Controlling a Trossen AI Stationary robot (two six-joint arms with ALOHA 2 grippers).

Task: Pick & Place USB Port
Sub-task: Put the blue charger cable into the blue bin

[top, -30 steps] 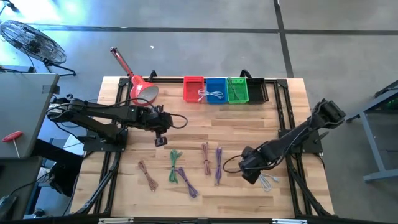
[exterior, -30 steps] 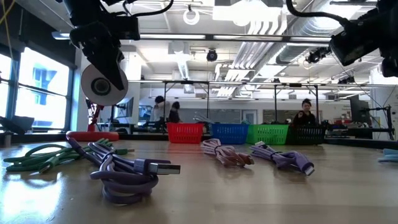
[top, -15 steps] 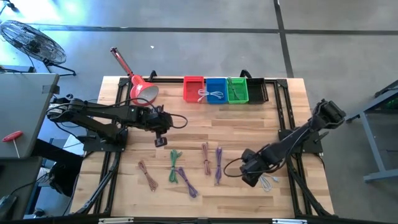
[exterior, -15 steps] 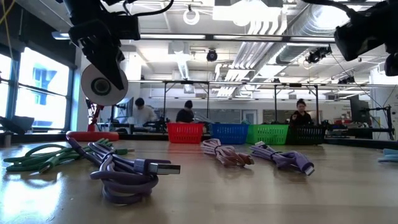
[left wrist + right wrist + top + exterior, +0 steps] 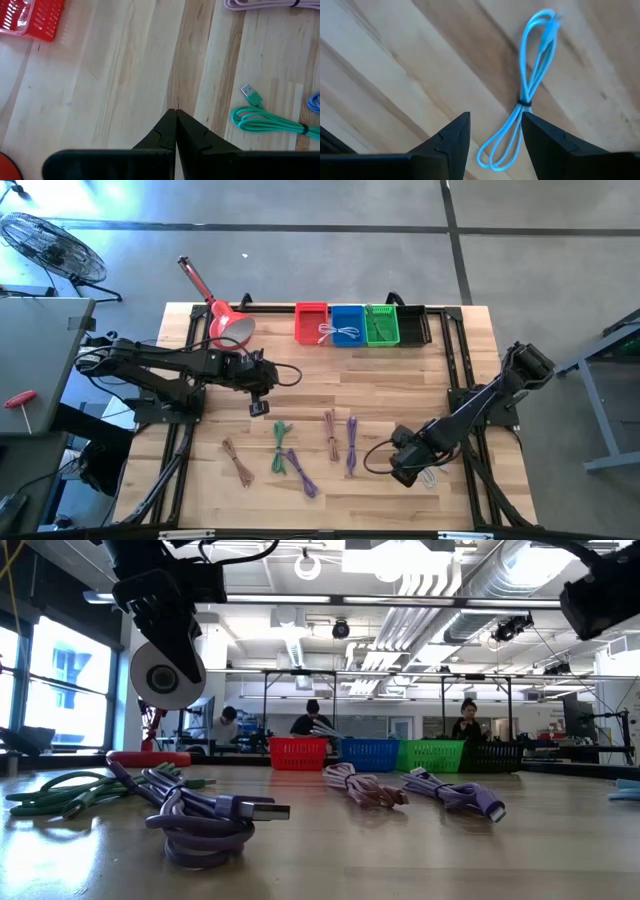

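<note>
A light blue cable (image 5: 532,90), tied in a bundle, lies flat on the wooden table near its right front (image 5: 431,474). My right gripper (image 5: 492,132) is open just above it (image 5: 405,465). Its two fingers stand on either side of the bundle's loop end (image 5: 492,155), and I see no touch. My left gripper (image 5: 176,112) is shut and empty. It hangs above the table's left middle (image 5: 258,406), apart from a green cable (image 5: 270,120). A red bin (image 5: 311,322), blue bin (image 5: 346,323), green bin (image 5: 381,323) and black bin (image 5: 411,320) stand in a row at the far edge.
Several more cable bundles lie at the front middle: brown (image 5: 237,460), green (image 5: 279,445), purple (image 5: 300,472), pinkish brown (image 5: 331,432) and purple (image 5: 351,442). A pale cable lies in the blue bin. A red lamp-like object (image 5: 225,320) sits at the far left. People show in the room beyond.
My right gripper has moved toward the table's near edge, over the light blue cable. The cable has stayed where it was.
</note>
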